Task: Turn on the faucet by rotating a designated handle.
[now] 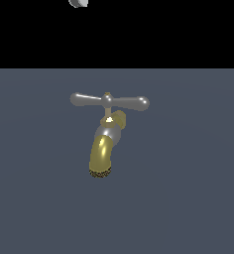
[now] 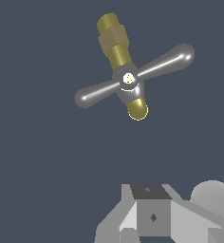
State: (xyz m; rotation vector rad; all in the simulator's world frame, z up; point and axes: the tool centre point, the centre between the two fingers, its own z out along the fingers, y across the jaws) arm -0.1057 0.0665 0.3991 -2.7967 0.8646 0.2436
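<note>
While the exterior view showed the faucet (image 1: 105, 144) standing on the grey floor (image 1: 188, 198) with its handle (image 1: 109, 101) level, the wrist view looked down on the crossbar well apart from the gripper (image 2: 154, 213), whose jaw spacing could not be told.

Faucet (image 1: 103, 149): spout shiny brass-gold, brighter yellow highlight along the curve, dark speckled rim at the mouth. Collar silver-grey; nut above it duller gold. Handle (image 1: 109, 101): glossy grey metal, pale highlights on the knobs, small gold-white spot at the hub in the wrist view (image 2: 128, 79). Ground plane (image 1: 188, 198): flat slate blue-grey, no pattern. Background above it: plain black. Gripper (image 2: 149, 216): light grey body, darker grey faces.
</note>
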